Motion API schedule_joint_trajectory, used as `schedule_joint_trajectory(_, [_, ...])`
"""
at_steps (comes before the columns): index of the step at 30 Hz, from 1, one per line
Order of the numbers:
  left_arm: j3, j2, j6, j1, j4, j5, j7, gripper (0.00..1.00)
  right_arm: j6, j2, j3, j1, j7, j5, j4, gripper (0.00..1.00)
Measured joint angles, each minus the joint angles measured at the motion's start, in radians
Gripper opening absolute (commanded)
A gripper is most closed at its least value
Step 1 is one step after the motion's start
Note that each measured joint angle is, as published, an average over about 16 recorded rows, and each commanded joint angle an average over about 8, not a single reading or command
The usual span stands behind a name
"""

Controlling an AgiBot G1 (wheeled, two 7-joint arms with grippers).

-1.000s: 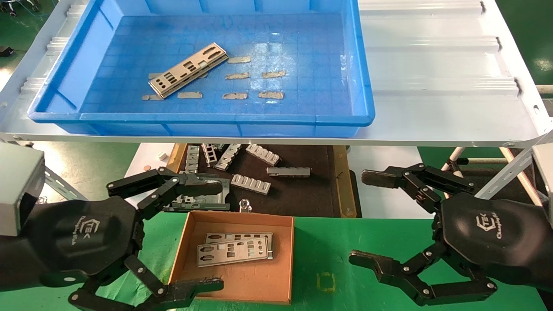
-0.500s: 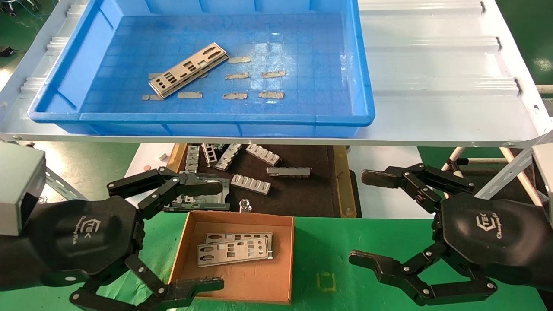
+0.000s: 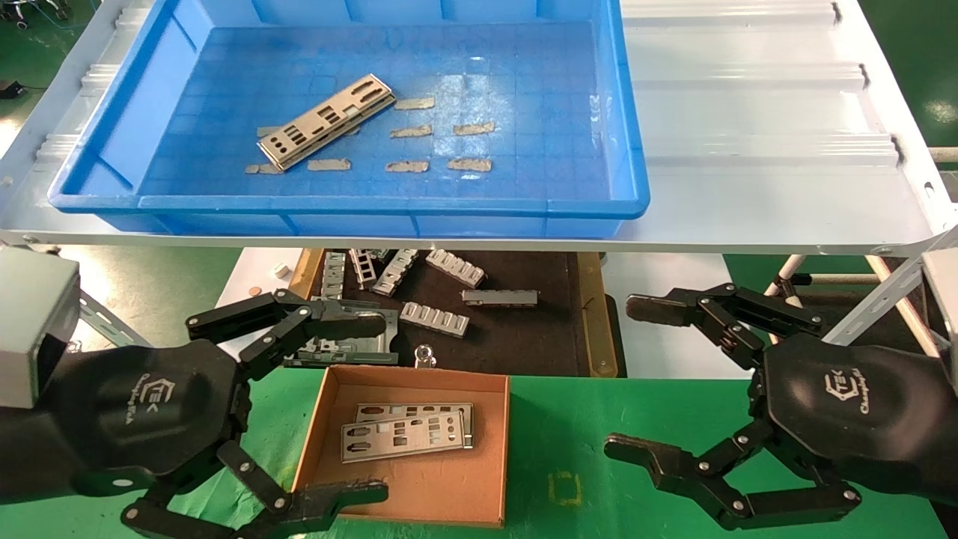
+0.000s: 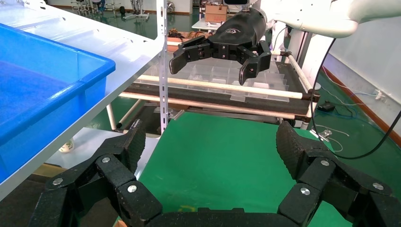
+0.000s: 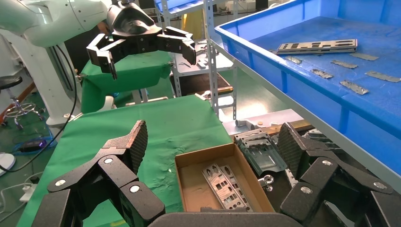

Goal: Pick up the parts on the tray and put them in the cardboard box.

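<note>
One silver part (image 3: 327, 121) (image 5: 317, 46) lies slantwise on the floor of the blue tray (image 3: 629, 202) (image 5: 283, 71), left of its middle. Below the shelf, the cardboard box (image 3: 494, 449) (image 5: 182, 179) sits on green cloth and holds two overlapping parts (image 3: 408, 434) (image 5: 222, 184). My left gripper (image 3: 374, 410) (image 4: 211, 142) stands open at the box's left side, nothing between its fingers. My right gripper (image 3: 625, 378) (image 5: 213, 139) stands open to the right of the box, also holding nothing. Both are in front of the tray, at about its height.
Several tan tape strips (image 3: 408, 166) lie on the tray floor. The tray rests on a white shelf (image 3: 748, 187). Behind the box, a dark mat (image 3: 524, 337) carries ribbed grey blocks (image 3: 434, 318) and a metal bracket (image 3: 352, 348). Green cloth (image 3: 584, 419) covers the table.
</note>
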Motion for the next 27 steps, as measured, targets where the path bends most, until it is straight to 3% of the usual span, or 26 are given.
schedule_joint_trajectory(27, [0.000, 0.000, 0.000, 0.000, 0.000, 0.000, 0.000, 1.00, 0.000, 0.000, 0.000, 0.000, 0.000, 0.000, 0.000, 1.00])
